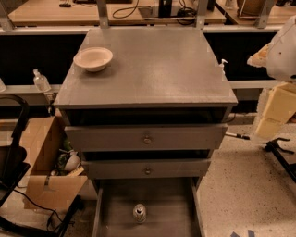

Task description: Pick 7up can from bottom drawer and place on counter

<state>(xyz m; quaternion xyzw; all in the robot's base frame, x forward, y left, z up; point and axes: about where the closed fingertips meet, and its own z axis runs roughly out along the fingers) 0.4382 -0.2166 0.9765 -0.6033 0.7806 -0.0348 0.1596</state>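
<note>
The 7up can (139, 213) stands upright on the floor of the bottom drawer (166, 203), which is pulled open at the foot of the grey cabinet. The can shows its silver lid and sits near the drawer's middle. The counter (157, 69) is the cabinet's flat grey top. My arm's white shell (283, 51) enters at the right edge. The cream-coloured gripper (275, 113) hangs below it, to the right of the cabinet at about the height of the upper drawers, well above and to the right of the can. It holds nothing that I can see.
A pale bowl (93, 58) sits on the counter by its left edge, about midway back. Two closed drawer fronts (147, 138) with round knobs overhang the open drawer. A cardboard box (46, 157) and black frame (11, 157) stand left; a pump bottle (40, 81) is behind them. A wooden desk (51, 14) runs along the back.
</note>
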